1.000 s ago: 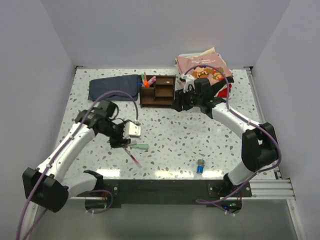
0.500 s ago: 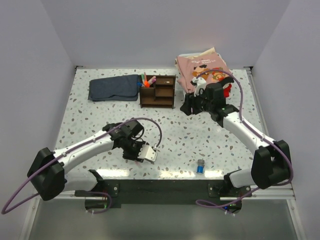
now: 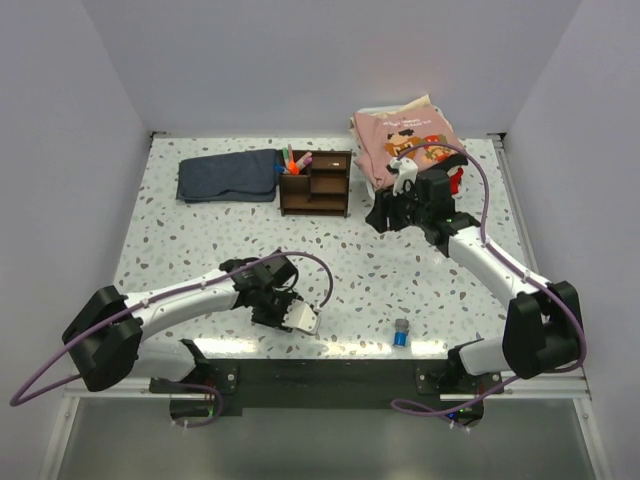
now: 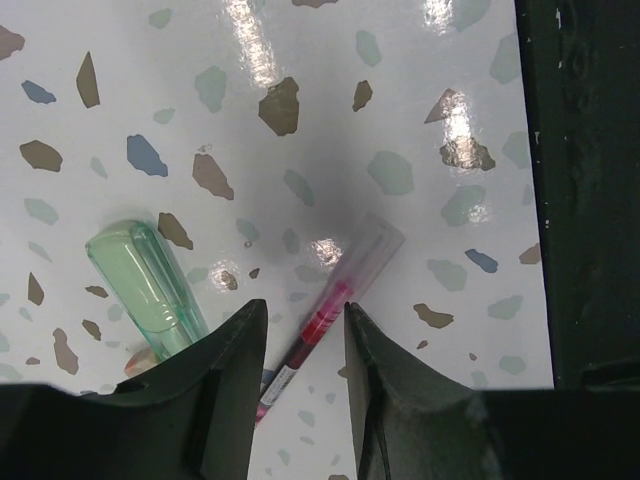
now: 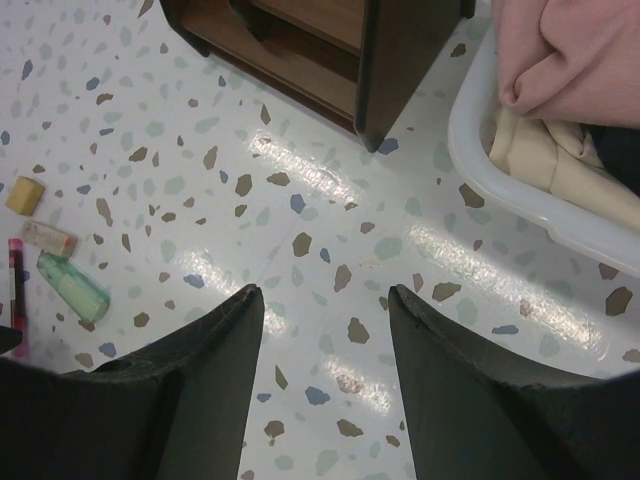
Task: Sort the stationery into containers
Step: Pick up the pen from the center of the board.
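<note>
Claws first: the left claw (image 4: pixel 302 312) is down low over the table (image 3: pixel 400 270). Its jaws are partway open and straddle a thin pink-red pen (image 4: pixel 318 322) lying flat between them. There's a sliver of tabletop showing on either side of the pen, so it isn't gripped. A see-through pale green eraser (image 4: pixel 140 280) lies just beside one finger; can't tell if they touch. The pen's clear end points toward the black strip (image 4: pixel 590 200) along the table's near edge, which is close on that side. The other way there's a good run of tabletop.

The right claw (image 5: pixel 325 300) hangs partway open with nothing in it. It's above the tabletop, near the gap between the dark brown organiser (image 5: pixel 340 50) and the white bin (image 5: pixel 520 190) of pink clothes (image 5: pixel 570 60). The organiser's corner and the bin's rim are near each other, so that's a narrow lane, with more room on the near side. That wrist view also catches a tan eraser (image 5: pixel 25 195) and a paler one (image 5: pixel 48 238) lying near the green one.

From above, the organiser sits toward the far edge with coloured pens (image 3: pixel 293 160) upright in its left compartment. A dark blue cloth (image 3: pixel 228 175) is right beside it. A tiny blue-capped bottle (image 3: pixel 400 333) sits by the front edge, well apart from both claws. A broad stretch of tabletop lies between the arms. The surface is glossy white terrazzo with coloured flecks and patches of glare. Plain pale grey walls (image 3: pixel 300 60) close in three sides.
</note>
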Tool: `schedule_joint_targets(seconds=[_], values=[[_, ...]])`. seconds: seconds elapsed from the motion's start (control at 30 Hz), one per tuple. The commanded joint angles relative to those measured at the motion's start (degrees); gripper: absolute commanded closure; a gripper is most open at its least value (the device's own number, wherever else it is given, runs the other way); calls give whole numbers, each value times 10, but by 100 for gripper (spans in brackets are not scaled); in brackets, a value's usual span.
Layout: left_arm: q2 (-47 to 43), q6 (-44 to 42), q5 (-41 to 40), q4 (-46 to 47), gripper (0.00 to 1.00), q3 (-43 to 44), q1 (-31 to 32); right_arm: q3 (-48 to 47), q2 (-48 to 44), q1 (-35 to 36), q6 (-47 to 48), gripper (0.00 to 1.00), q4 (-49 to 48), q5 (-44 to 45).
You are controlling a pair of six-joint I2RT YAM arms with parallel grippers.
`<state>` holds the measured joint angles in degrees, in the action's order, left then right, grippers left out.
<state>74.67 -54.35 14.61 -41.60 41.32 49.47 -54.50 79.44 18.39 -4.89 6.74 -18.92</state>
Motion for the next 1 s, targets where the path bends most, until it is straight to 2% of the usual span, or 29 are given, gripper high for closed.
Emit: schedule_joint_targets(seconds=[0.0, 0.3, 0.53, 0.73, 0.83, 0.93, 0.97], values=[[13, -8, -13, 27, 60, -14, 8, -8, 6, -1, 5, 43, -26, 5], [5, -37, -33, 20, 61, -40, 7, -10, 21, -2, 4, 43, -32, 3], [19, -47, -66, 58, 62, -63, 8, -7, 28, -2, 0, 42, -40, 0], [39, -53, -56, 82, 68, -80, 8, -2, 27, -2, 1, 42, -39, 2], [45, -66, -45, 82, 74, -89, 7, 0, 28, -3, 5, 42, -39, 2], [54, -69, -24, 69, 85, -79, 8, 0, 30, -3, 8, 42, -36, 7], [59, -70, -16, 61, 92, -73, 7, -2, 29, -2, 9, 42, -34, 12]])
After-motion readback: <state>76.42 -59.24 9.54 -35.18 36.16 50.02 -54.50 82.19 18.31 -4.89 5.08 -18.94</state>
